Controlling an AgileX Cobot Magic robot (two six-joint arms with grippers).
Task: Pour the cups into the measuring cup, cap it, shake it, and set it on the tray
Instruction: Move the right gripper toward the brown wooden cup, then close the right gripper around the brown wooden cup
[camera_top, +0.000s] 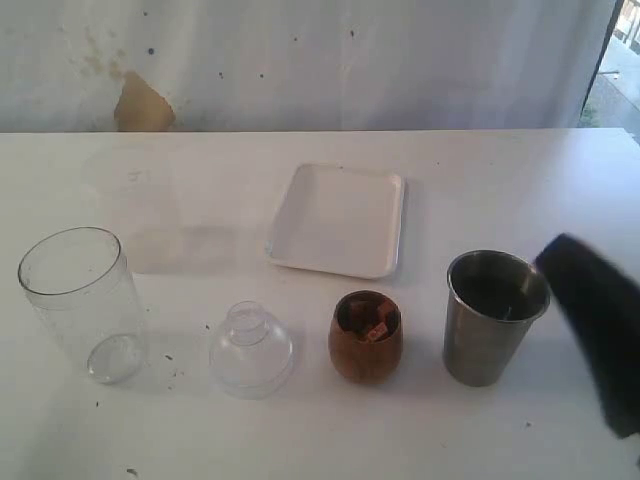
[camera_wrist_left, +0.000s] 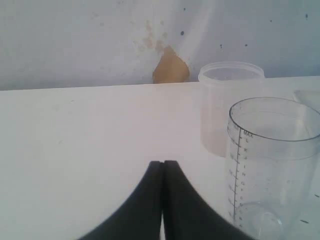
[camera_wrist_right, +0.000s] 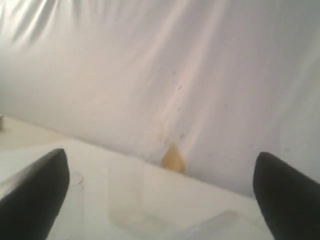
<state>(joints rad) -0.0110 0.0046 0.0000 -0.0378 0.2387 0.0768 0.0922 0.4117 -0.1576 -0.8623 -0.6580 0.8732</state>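
The clear measuring cup (camera_top: 78, 300) stands upright and uncapped at the front left, its scale marks plain in the left wrist view (camera_wrist_left: 274, 165). Right of it come the clear dome lid (camera_top: 251, 350), the brown wooden cup (camera_top: 365, 337) holding small pieces, and the steel tumbler (camera_top: 493, 317). The white tray (camera_top: 340, 220) lies behind them, bare. My left gripper (camera_wrist_left: 162, 165) is shut on nothing, left of the measuring cup and apart from it. My right gripper (camera_wrist_right: 160, 172) is open wide; it shows as a dark blur (camera_top: 592, 315) just right of the tumbler.
A faint frosted cup (camera_top: 135, 208) stands behind the measuring cup, also visible in the left wrist view (camera_wrist_left: 227, 107). The white table (camera_top: 200, 430) ends at a pale curtain wall with a tan patch (camera_top: 142, 105).
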